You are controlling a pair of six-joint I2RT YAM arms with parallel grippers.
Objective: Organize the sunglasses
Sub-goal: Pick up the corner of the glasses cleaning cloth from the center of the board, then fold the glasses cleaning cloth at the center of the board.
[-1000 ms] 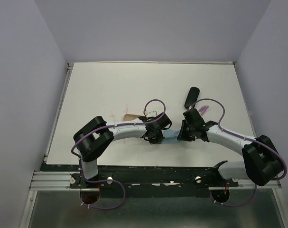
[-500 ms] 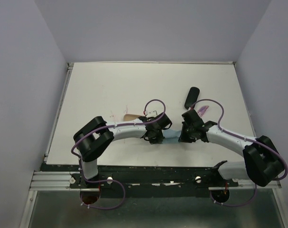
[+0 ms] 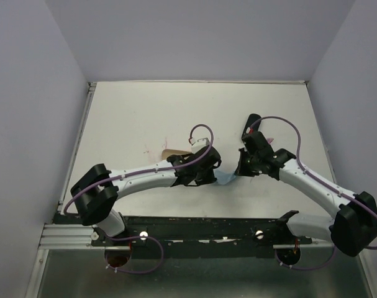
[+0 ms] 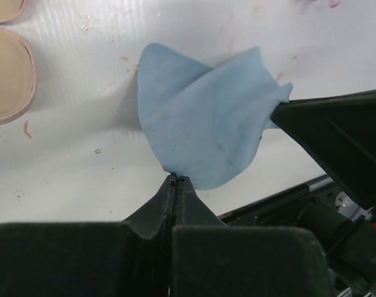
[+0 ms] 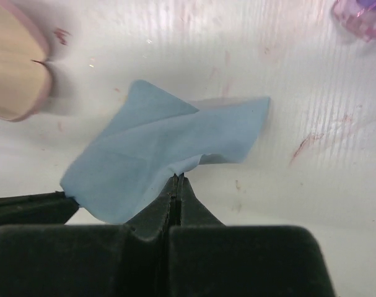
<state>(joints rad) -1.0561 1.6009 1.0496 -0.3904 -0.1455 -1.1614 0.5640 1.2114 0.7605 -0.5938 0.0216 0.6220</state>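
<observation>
Both arms are raised higher over the worktop (image 3: 145, 112) than a second ago, and the right tool (image 5: 176, 178), half open then, is now pinching shut. The left tool (image 4: 175, 179) is clamping one edge of the light blue cloth (image 4: 206, 124) and the right tool another, jaws tight together on the fabric, so it is hanging partly lifted between them. I'd guess they are spreading or folding it. The pale pink-purple sunglasses (image 5: 361, 15) are lying untouched beyond the right tool, near the black case (image 3: 250, 124). The pink-rimmed case (image 4: 8, 74) is sitting open beyond the left tool. The orange pair isn't showing anywhere.
</observation>
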